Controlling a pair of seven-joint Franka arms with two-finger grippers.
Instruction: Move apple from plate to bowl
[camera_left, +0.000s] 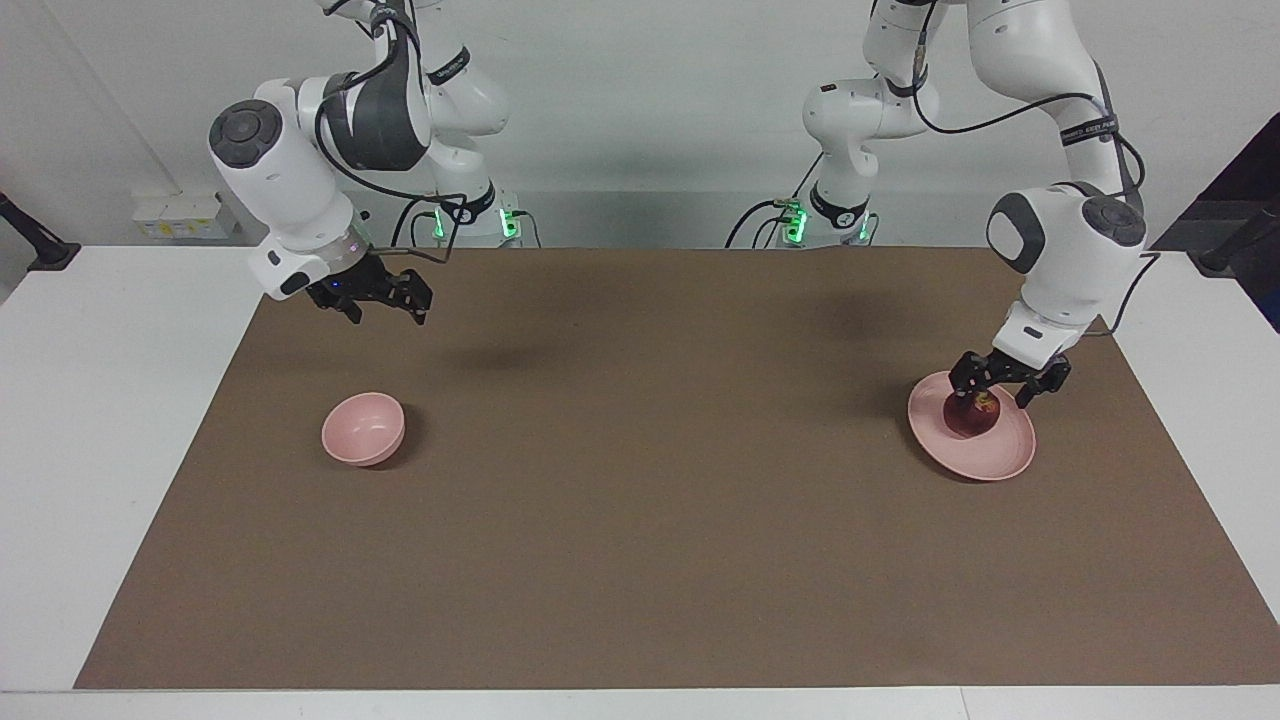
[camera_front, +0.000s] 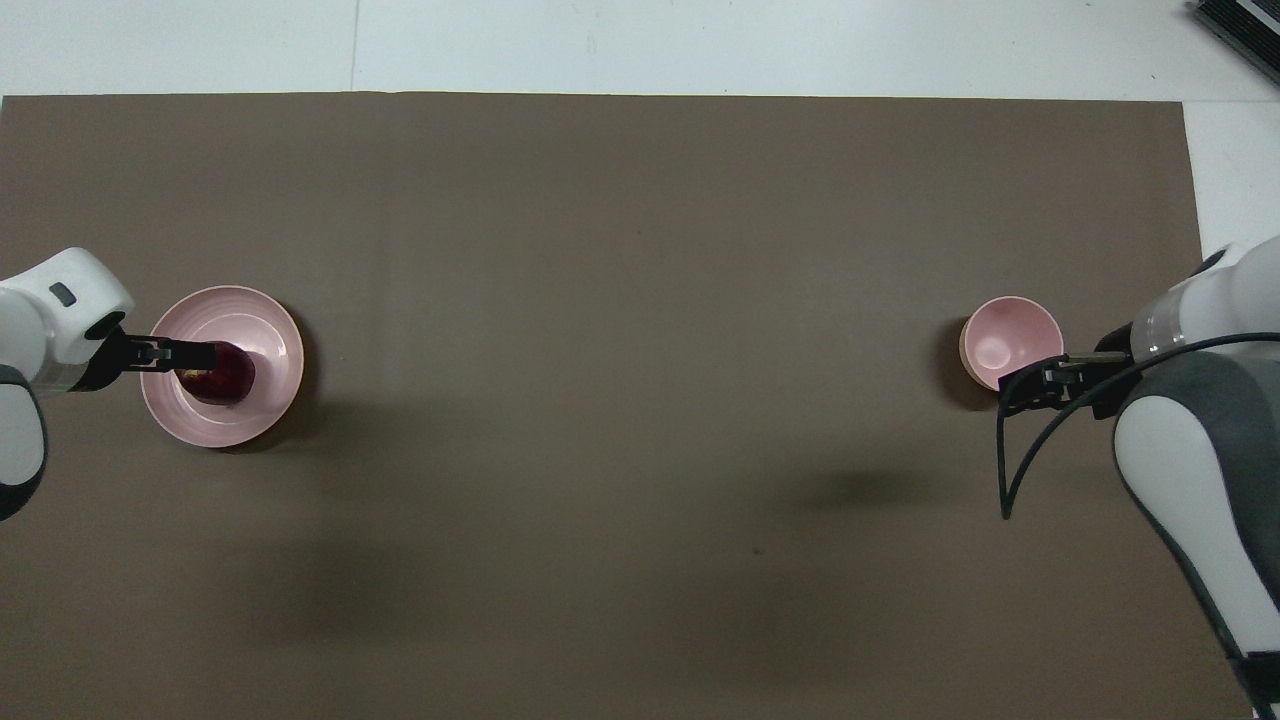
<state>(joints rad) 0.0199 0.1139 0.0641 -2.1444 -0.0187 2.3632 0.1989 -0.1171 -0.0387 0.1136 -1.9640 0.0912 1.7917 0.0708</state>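
The dark red apple (camera_left: 972, 415) sits on the pale pink plate (camera_left: 1003, 464) toward the left arm's end of the table; the apple (camera_front: 228, 375) and plate (camera_front: 262, 320) also show in the overhead view. My left gripper (camera_left: 997, 395) is low over the plate, right at the apple, with its fingers apart; I cannot tell whether they touch it. In the overhead view the left gripper (camera_front: 185, 355) reaches onto the apple. The small pink bowl (camera_left: 362, 428) stands empty toward the right arm's end, also in the overhead view (camera_front: 1010, 342). My right gripper (camera_left: 385, 305) hangs open and empty in the air beside the bowl, and shows in the overhead view (camera_front: 1035, 385).
A brown mat (camera_left: 640, 520) covers most of the white table (camera_left: 120, 400). Nothing else lies on the mat between plate and bowl.
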